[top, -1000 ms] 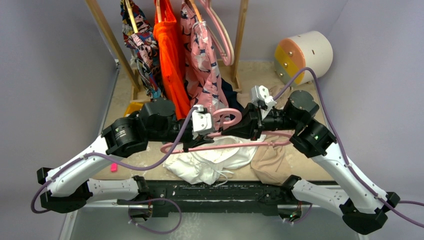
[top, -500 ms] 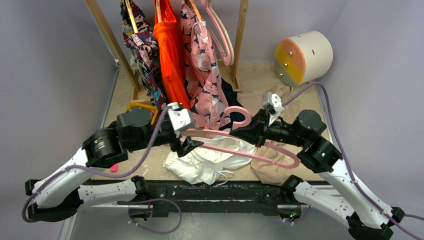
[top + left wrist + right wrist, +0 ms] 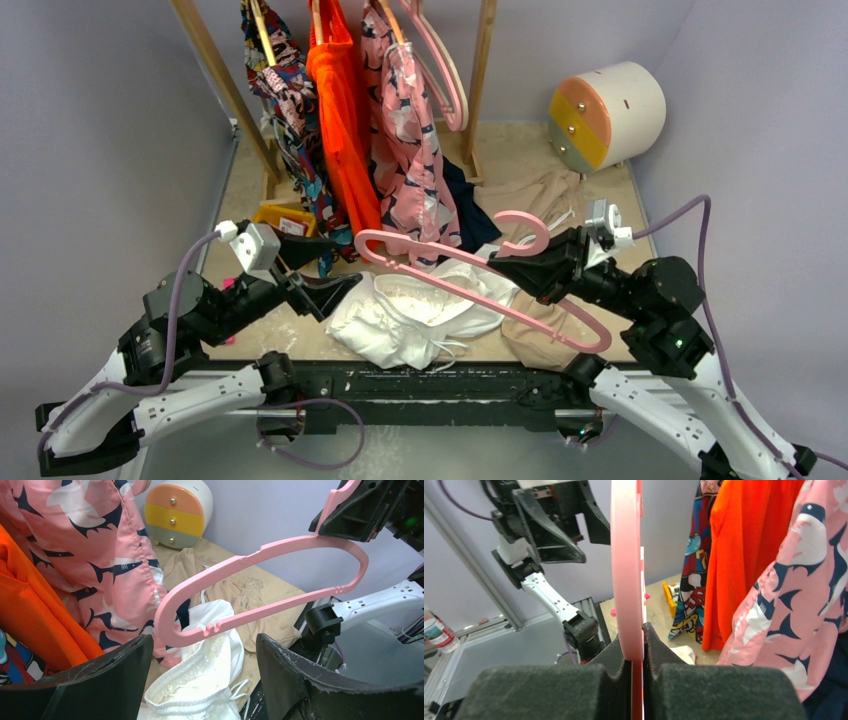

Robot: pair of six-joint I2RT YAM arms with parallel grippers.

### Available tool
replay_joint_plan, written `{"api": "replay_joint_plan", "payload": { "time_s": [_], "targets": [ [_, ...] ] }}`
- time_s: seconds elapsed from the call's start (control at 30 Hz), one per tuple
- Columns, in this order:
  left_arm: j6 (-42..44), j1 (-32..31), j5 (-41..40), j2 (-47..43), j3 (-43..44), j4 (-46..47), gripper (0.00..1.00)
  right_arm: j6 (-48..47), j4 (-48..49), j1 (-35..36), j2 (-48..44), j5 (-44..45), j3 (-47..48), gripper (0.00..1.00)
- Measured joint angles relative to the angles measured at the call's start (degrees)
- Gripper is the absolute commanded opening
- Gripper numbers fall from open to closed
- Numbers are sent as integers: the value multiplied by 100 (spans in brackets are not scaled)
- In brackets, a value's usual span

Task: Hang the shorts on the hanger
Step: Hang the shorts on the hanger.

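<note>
The white shorts (image 3: 410, 320) lie crumpled on the table near its front edge, gathered waistband (image 3: 200, 680) and drawstrings showing. The pink hanger (image 3: 470, 285) hangs slanted in the air above them, its hook (image 3: 525, 228) pointing up. My right gripper (image 3: 508, 268) is shut on the hanger (image 3: 626, 555) just below the hook, both pads (image 3: 659, 650) pressed on the bar. My left gripper (image 3: 322, 292) stands open to the left of the shorts, apart from the hanger's left end (image 3: 172, 615) and holding nothing.
A wooden rack (image 3: 480, 70) at the back carries an orange garment (image 3: 340, 110), a pink shark-print garment (image 3: 410, 150) and a colourful one (image 3: 285, 90). A tan garment (image 3: 545, 335) lies right of the shorts. A round drawer cabinet (image 3: 605, 110) sits back right.
My left gripper has opened, let go of the hanger and pulled back to the left. The right arm has carried the hanger rightward and tilted it, left end high.
</note>
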Motion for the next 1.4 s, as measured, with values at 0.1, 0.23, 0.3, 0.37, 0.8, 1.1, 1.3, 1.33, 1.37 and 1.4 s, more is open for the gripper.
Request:
{"api": "replay_joint_plan", "payload": {
  "time_s": [0.1, 0.23, 0.3, 0.37, 0.8, 1.1, 1.3, 1.33, 1.37, 1.4],
  "targets": [
    [-101, 0, -7, -63, -105, 66, 74, -92, -4, 0, -107, -201, 9, 0],
    [-114, 0, 4, -11, -105, 74, 74, -203, -74, 0, -164, -385, 72, 0],
    [-98, 0, 24, 33, -105, 90, 74, -229, -127, 0, -236, -439, 72, 0],
    [-92, 0, 74, 98, -105, 133, 74, -245, -144, 0, -319, -505, 72, 0],
    [39, 0, 544, 575, -114, 282, 53, -238, -70, 0, -389, -817, 59, 0],
    [144, 4, 758, 708, -138, 365, 16, -203, 101, 0, -367, -918, -11, 0],
    [317, 0, 973, 656, -138, 308, 0, -249, 74, -52, -367, -804, -11, 0],
    [326, -2, 1029, 638, -136, 306, 0, -264, 68, -61, -367, -782, -11, 0],
    [334, -2, 1078, 625, -136, 299, 0, -291, 61, -74, -358, -765, -9, 0],
    [339, -2, 1099, 614, -136, 286, 0, -302, 61, -74, -350, -763, -7, 0]
  ]
}}
